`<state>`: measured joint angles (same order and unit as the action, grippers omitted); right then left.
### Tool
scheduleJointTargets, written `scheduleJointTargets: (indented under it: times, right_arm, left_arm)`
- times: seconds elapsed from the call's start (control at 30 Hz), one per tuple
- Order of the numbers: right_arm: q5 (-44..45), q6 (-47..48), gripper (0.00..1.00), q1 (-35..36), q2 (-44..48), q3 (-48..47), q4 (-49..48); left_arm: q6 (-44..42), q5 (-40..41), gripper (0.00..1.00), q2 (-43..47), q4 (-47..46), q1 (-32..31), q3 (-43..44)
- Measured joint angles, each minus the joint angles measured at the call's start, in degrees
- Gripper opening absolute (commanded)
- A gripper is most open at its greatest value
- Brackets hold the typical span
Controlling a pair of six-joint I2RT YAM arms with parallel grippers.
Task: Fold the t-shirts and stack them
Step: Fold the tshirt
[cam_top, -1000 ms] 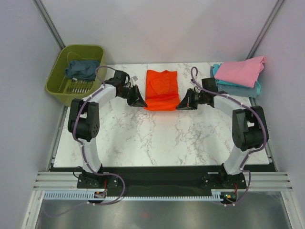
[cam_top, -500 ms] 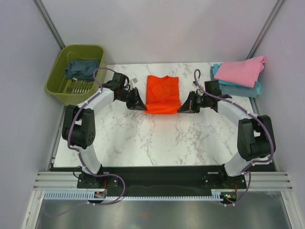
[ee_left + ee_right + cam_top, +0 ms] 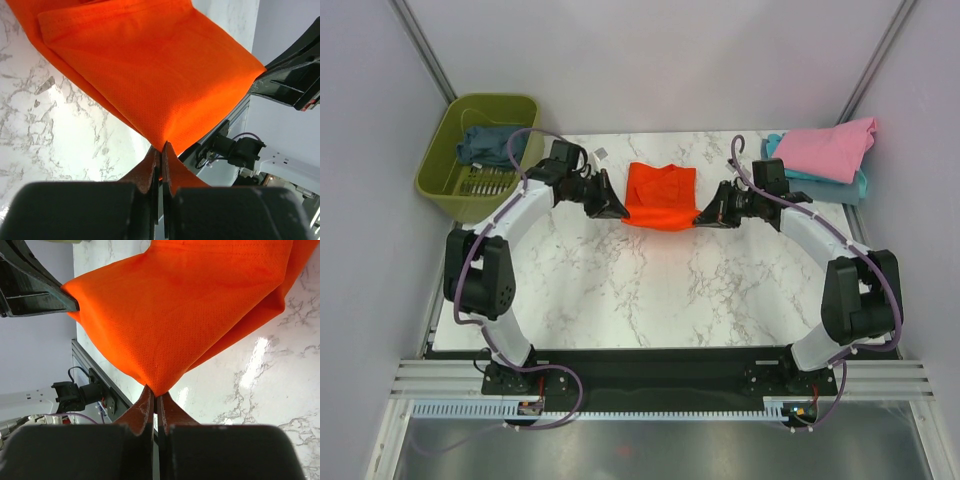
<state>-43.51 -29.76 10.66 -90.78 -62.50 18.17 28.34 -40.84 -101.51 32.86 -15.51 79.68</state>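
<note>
The orange-red t-shirt (image 3: 660,196) lies partly folded at the back middle of the marble table. My left gripper (image 3: 619,211) is shut on its near left corner, and my right gripper (image 3: 700,218) is shut on its near right corner. Both hold the near edge lifted off the table. The left wrist view shows the shirt (image 3: 145,65) pinched at my left gripper (image 3: 161,147). The right wrist view shows the shirt (image 3: 185,305) pinched at my right gripper (image 3: 154,391). The pink shirt (image 3: 827,147) lies folded on the light teal shirt (image 3: 860,186) at the back right. The dark slate-blue shirt (image 3: 490,144) lies in the basket.
The olive-green plastic basket (image 3: 440,165) stands off the table's back left corner. Grey walls close in the back and sides. The marble table (image 3: 660,290) stretches bare towards the arm bases.
Both grippers have lifted the shirt's near edge higher above the table. The shirt looks shorter from front to back now.
</note>
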Motion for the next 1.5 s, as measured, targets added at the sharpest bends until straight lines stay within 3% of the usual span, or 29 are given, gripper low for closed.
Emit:
scheduleJointTargets:
  times: [0.27, 0.8, 1.5]
  right_arm:
    - [2.4, 1.6, 0.00, 0.0, -1.5, -4.9, -0.2]
    - [5.9, 4.8, 0.00, -0.1, -18.8, -17.8, -1.0]
    - [8.5, 6.1, 0.00, -0.6, -44.2, -45.6, -2.7]
  left_arm:
    - [0.0, 0.6, 0.02, -1.7, 0.3, 0.0, 7.0]
    - [-1.7, 4.7, 0.02, -18.6, 0.0, 0.0, 22.3]
    - [-1.6, 10.2, 0.02, -41.0, -6.0, 1.4, 46.4]
